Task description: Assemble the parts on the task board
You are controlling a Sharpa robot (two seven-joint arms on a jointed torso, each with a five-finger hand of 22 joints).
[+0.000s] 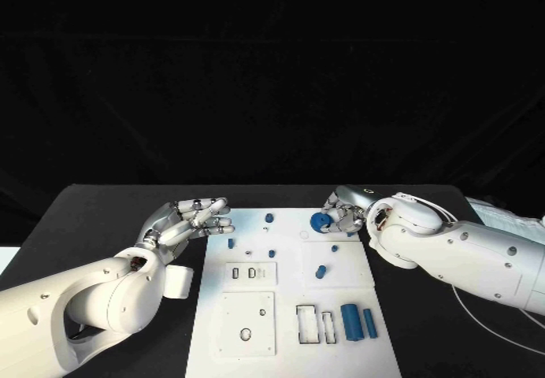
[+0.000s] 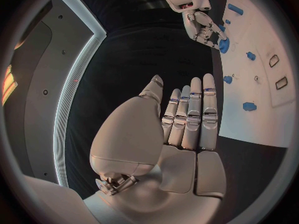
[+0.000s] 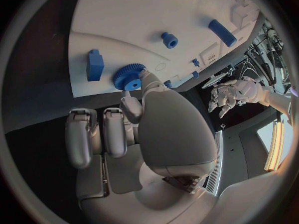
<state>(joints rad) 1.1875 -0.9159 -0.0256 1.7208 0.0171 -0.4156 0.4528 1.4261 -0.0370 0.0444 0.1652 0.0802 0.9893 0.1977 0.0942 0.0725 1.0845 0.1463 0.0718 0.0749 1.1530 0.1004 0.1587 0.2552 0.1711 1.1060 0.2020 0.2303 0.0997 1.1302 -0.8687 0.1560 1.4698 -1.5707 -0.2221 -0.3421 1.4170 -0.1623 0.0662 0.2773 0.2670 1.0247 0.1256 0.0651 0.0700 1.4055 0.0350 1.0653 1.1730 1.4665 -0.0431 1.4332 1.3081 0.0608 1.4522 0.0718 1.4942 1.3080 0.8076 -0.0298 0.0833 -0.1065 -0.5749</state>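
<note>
right robot hand (image 1: pixel 344 214) pinching blue gear (image 1: pixel 321 222) above task board (image 1: pixel 298 315) far edge

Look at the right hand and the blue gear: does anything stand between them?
Nothing visible does. The right hand already touches the blue gear at the far end of the white board; the right wrist view shows a fingertip pressed against its rim. The left hand is apart, off the board's other side.

You are looking at black counter (image 1: pixel 102 213) lying under everything, reaching both sides. Black backdrop (image 1: pixel 272 87) hanging behind counter's far edge. White cable (image 1: pixel 483 309) trailing across counter near right edge. Long glowing light strip (image 2: pixel 70 97) running along grey wall panel (image 2: pixel 39 69) in left wrist view.
</note>
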